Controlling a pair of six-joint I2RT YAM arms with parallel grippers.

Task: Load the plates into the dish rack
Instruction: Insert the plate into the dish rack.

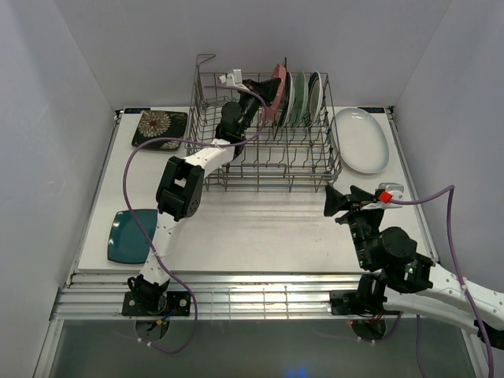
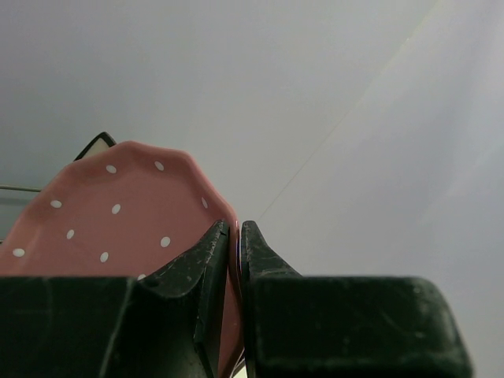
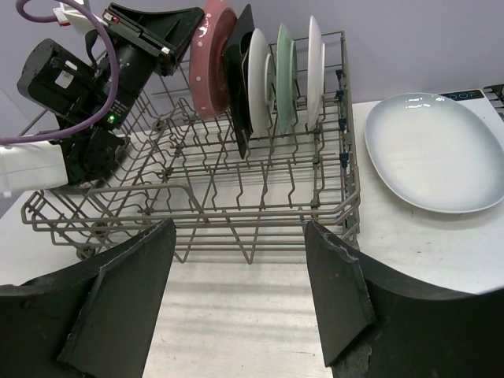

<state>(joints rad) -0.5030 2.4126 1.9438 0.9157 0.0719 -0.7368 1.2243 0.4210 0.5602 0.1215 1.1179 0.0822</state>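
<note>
The grey wire dish rack (image 1: 268, 161) (image 3: 236, 193) stands at the back middle of the table. Several plates stand upright at its right end: a black square (image 3: 239, 75), a white round (image 3: 258, 75), a mint one (image 3: 283, 71) and another white one (image 3: 313, 63). My left gripper (image 1: 264, 93) (image 2: 236, 230) is shut on the rim of a pink dotted plate (image 1: 277, 85) (image 2: 118, 213) (image 3: 209, 59), held upright over the rack just left of the black one. My right gripper (image 1: 340, 201) (image 3: 239, 228) hangs open and empty above the table in front of the rack.
A large white oval plate (image 1: 361, 140) (image 3: 437, 150) lies right of the rack. A black floral square plate (image 1: 160, 128) lies at the back left. A dark teal plate (image 1: 130, 235) lies near the left front edge. White walls close in the sides and back.
</note>
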